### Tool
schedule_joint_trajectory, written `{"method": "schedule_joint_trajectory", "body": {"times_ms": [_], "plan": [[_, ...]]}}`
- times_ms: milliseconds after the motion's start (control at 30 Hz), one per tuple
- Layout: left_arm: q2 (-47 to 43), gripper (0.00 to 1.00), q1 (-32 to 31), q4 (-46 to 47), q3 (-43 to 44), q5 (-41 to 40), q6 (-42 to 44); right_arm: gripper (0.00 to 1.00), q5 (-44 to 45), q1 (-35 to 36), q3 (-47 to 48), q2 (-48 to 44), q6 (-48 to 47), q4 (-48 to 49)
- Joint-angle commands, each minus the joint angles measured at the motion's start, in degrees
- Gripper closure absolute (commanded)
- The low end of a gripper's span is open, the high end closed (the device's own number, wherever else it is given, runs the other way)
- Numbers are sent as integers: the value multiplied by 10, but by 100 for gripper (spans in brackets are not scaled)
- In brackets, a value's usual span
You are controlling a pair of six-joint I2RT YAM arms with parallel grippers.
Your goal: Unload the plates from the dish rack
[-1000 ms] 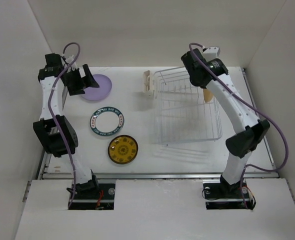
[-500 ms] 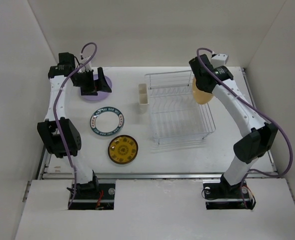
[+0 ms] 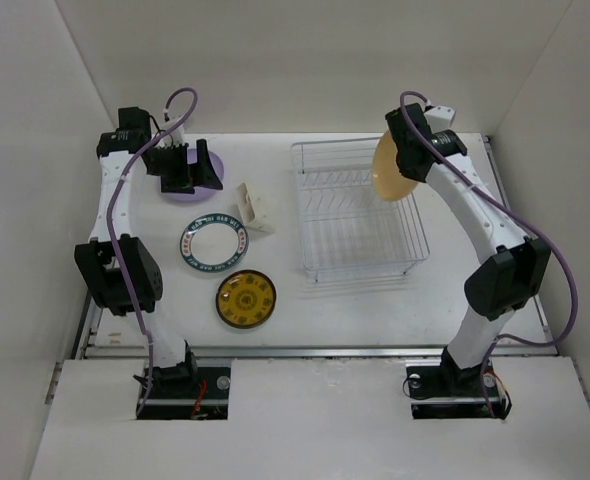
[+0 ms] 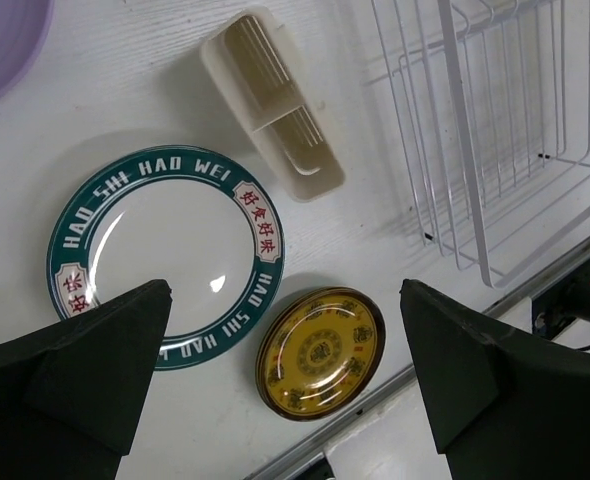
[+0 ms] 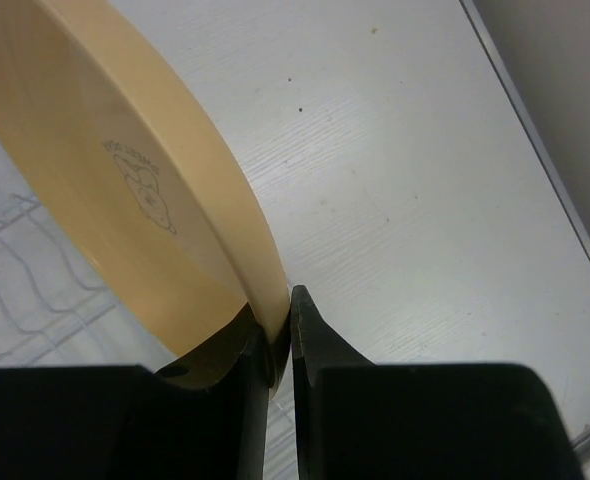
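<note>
My right gripper (image 3: 409, 152) is shut on the rim of the plain tan plate (image 3: 387, 170) and holds it on edge above the far right part of the white wire dish rack (image 3: 360, 212). In the right wrist view the jaws (image 5: 280, 330) pinch the tan plate's rim (image 5: 125, 170). My left gripper (image 3: 197, 172) is open and empty above the lavender plate (image 3: 178, 194). The teal-rimmed plate (image 3: 214, 245) and the amber-yellow plate (image 3: 245, 298) lie flat on the table; both show in the left wrist view (image 4: 165, 255) (image 4: 320, 352). No other plate shows in the rack.
A cream utensil cup (image 3: 255, 207) lies tipped on the table between the lavender plate and the rack, and also shows in the left wrist view (image 4: 272, 105). The rack's wires (image 4: 495, 130) stand to its right. White walls enclose the table.
My right gripper has lowered the tan plate a little above the rack. The rack shifted and settled. The utensil cup came off the rack's left side and fell onto the table. My left arm moved a little to the right.
</note>
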Motion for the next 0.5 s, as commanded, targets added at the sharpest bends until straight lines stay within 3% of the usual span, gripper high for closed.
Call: {"method": "schedule_joint_trajectory", "body": {"times_ms": [0,100,233,367,467], "plan": [[-21,1,-5,-19,-1,17,40,100,-29,1,39,-37,1,41],[-15,1,-13,-46,10,23,69,100,-64,17,50,-62,-14,55],[-15,1,-31,-78,29,71,114,100,-207,61,35,-84,-62,134],[-21,1,-50,-107,43,139,141,100,-347,104,51,-37,-80,178],[-27,1,-57,-101,43,140,147,100,-429,131,34,-22,-80,222]]}}
